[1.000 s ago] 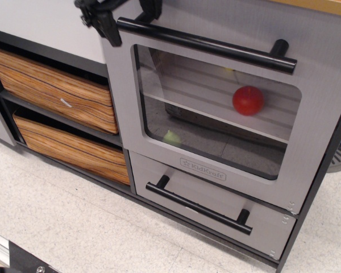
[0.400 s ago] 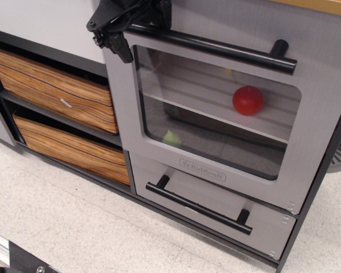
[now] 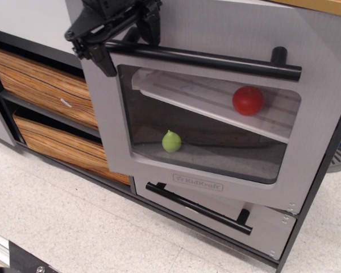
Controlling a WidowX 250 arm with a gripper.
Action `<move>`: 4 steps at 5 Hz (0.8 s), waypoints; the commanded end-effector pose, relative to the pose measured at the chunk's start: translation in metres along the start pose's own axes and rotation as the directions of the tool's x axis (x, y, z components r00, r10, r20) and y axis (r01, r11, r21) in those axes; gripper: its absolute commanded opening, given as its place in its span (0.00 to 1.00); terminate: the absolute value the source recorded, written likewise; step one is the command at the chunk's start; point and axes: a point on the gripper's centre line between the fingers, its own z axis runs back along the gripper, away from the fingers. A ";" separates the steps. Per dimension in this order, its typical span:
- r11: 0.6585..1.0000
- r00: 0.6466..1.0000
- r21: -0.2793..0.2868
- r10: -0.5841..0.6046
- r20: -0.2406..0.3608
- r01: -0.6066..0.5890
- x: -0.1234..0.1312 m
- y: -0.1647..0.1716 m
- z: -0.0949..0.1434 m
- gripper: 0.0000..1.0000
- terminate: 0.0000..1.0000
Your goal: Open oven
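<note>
The grey oven's large door [image 3: 131,165] has a clear rounded window, a "KidKraft" mark and a long black bar handle [image 3: 216,60]. The door stands partly open, its left edge swung out from the cabinet. My black gripper [image 3: 124,41] is at the top left, its fingers [image 3: 99,54] spread open at the left end of the handle. Through the window I see a red ball [image 3: 248,100] on the white shelf and a green pear-shaped toy [image 3: 171,141] on the oven floor.
Below the oven is a smaller windowless grey drawer [image 3: 256,230] with its own black bar handle [image 3: 199,208]. Two orange wood-grain drawers [image 3: 40,85] sit in the black frame to the left. A speckled floor [image 3: 74,227] lies in front.
The gripper has moved left and outward with the handle. The oven door has swung from shut to partly open, its left edge now overlapping the wood-grain drawers.
</note>
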 end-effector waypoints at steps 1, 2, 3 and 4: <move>0.992 0.992 -0.059 -0.107 0.063 0.111 0.021 0.013 0.055 1.00 0.00; 0.983 0.983 0.000 -0.182 0.017 0.182 0.021 0.039 0.052 1.00 0.00; 0.961 0.963 0.059 -0.270 0.010 0.269 0.025 0.076 0.037 1.00 0.00; 0.932 0.946 0.170 -0.325 0.002 0.320 0.031 0.101 0.010 1.00 0.00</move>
